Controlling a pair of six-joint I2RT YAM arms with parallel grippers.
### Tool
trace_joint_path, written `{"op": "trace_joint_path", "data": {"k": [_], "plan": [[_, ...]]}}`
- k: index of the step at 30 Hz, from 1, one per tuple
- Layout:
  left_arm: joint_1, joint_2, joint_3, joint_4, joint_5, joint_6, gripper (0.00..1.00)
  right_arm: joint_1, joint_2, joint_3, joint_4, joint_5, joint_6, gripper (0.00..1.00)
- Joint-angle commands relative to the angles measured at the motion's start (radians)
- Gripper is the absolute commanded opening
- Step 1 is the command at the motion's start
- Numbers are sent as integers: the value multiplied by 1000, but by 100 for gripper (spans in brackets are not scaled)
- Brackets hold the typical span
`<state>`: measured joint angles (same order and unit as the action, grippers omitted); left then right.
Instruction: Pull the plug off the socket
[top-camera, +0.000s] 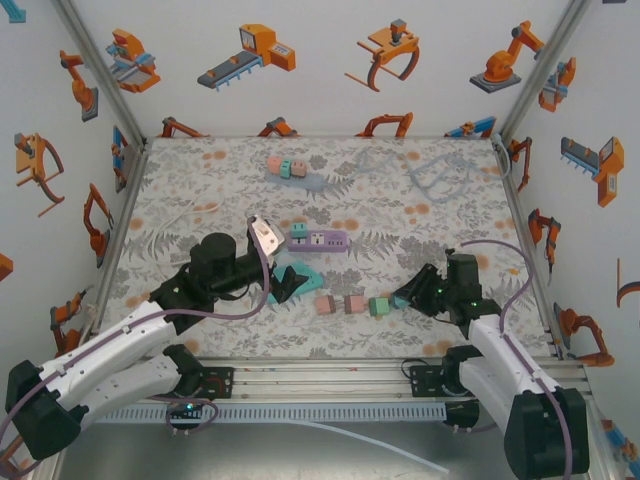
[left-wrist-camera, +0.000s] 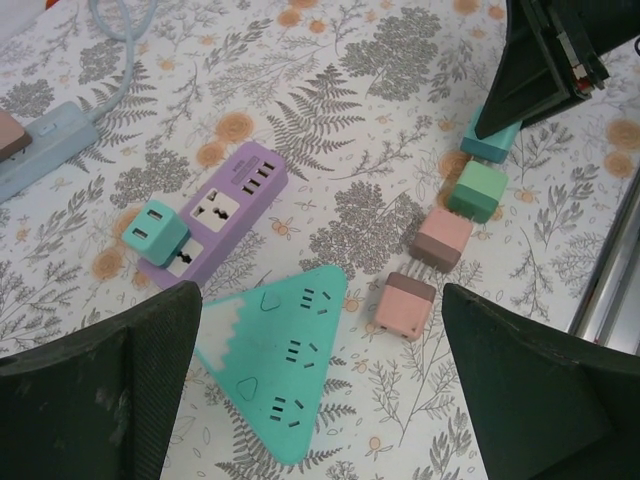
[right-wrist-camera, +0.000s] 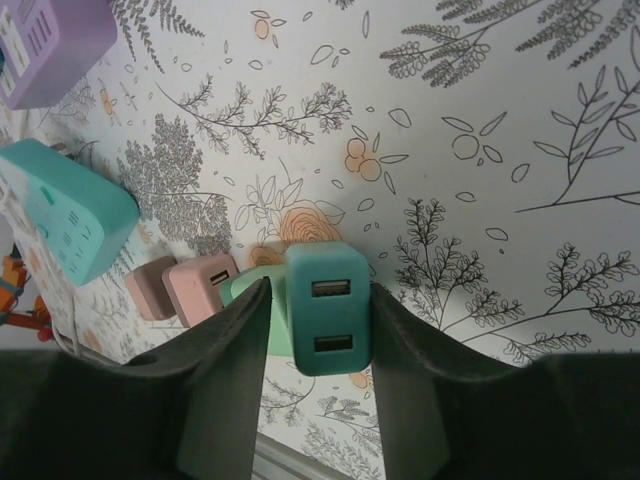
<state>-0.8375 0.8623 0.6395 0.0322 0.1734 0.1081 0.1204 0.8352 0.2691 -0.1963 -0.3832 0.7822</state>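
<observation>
A purple socket strip (top-camera: 318, 240) (left-wrist-camera: 225, 205) lies mid-table with a teal plug (left-wrist-camera: 155, 232) seated in its near end. My left gripper (top-camera: 290, 283) (left-wrist-camera: 320, 300) hovers open and wide above a teal triangular socket block (left-wrist-camera: 285, 365), nothing between its fingers. My right gripper (top-camera: 403, 297) (right-wrist-camera: 320, 290) brackets a second teal plug (right-wrist-camera: 328, 308) (left-wrist-camera: 490, 140) resting on the table at the right end of a row of loose plugs. Its right finger touches that plug, while a thin gap shows at the left finger.
The row of loose plugs holds a pink one (top-camera: 325, 303), a brown one (top-camera: 352, 303) and a green one (top-camera: 379, 305). A light blue strip with plugs (top-camera: 290, 168) and its cable (top-camera: 430, 175) lie at the back. The metal frame rail (top-camera: 320, 372) runs along the near edge.
</observation>
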Motion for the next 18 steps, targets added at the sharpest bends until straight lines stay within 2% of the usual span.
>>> {"op": "trace_joint_path", "data": {"k": [1,5,12,18], "plan": [[-5,-13,-13,43,-39,-20,97,-1,-1,-9,-44,21,19,47],[-5,-7,-11,44,-57,-19,97,-1,-26,-6,-92,52,14,55],[-5,0,-9,45,-88,-33,97,-1,-101,25,-221,156,7,63],[-5,9,10,5,-166,-61,97,-1,-160,95,-261,174,-43,64]]}}
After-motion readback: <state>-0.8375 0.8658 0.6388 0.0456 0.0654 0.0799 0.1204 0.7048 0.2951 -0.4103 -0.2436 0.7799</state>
